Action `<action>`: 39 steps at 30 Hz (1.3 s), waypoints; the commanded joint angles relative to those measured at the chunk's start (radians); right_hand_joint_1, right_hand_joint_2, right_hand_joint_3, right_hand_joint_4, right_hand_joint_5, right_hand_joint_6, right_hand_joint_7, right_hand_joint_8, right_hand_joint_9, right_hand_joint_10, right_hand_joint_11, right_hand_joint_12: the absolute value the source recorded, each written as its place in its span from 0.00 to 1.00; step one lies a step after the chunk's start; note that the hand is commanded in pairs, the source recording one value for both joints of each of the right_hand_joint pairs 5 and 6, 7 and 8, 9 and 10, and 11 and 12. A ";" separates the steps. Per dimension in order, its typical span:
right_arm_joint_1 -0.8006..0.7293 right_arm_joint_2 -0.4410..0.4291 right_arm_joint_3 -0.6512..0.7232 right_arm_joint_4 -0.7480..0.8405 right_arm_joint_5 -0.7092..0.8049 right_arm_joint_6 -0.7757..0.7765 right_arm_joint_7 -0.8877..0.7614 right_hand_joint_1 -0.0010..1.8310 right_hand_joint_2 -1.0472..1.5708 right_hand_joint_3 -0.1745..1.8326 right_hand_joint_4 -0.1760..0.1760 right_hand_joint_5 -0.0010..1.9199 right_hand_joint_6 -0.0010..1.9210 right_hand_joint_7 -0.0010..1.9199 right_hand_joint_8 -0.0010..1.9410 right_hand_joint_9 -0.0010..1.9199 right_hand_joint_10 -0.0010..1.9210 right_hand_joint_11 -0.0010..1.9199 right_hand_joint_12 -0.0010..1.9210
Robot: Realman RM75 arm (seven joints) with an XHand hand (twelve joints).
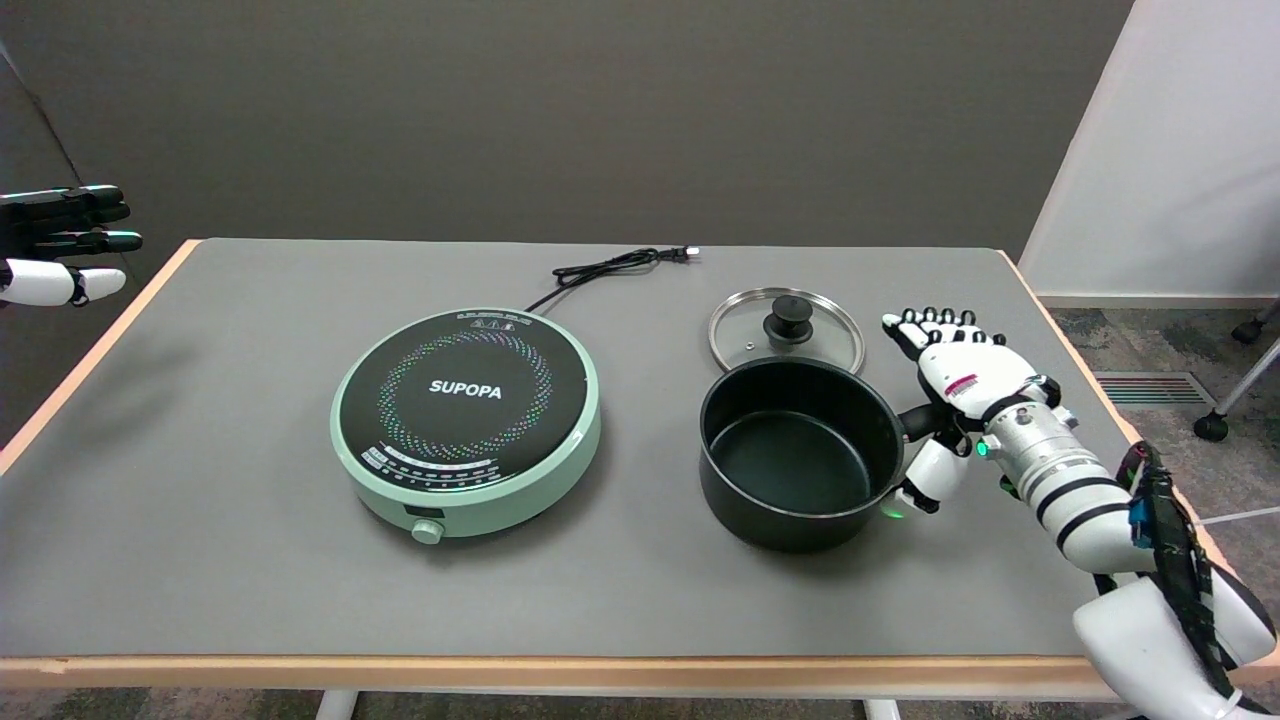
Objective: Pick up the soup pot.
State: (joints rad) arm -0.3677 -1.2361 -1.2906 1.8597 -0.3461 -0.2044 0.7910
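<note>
While the black soup pot (795, 452) sits lidless on the desk (200, 560), the right hand (955, 385) straddles its handle (922, 420), fingers (925, 325) spread, gripping nothing.

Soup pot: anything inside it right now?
Nothing: the soup pot shows a bare dark bottom. Its glass lid lies on the table behind it. The near inner wall is hidden.

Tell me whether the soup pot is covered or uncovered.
Uncovered. The soup pot shows its bare dark inside, and the glass lid lies flat on the table behind it.
</note>
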 commanded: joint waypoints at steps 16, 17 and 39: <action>0.017 0.017 -0.035 -0.001 -0.074 -0.079 -0.004 0.61 0.31 0.50 0.45 0.04 0.04 0.04 0.04 0.04 0.04 0.04 0.04; 0.016 0.017 -0.040 -0.001 -0.088 -0.068 -0.004 0.61 0.31 0.50 0.45 0.04 0.04 0.04 0.04 0.04 0.04 0.04 0.04; -0.016 -0.001 -0.093 -0.011 -0.312 -0.001 -0.001 0.59 0.23 0.74 1.00 0.11 0.11 0.11 0.11 0.11 0.11 0.11 0.11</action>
State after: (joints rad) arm -0.3570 -1.2225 -1.3550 1.8593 -0.5090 -0.2344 0.7875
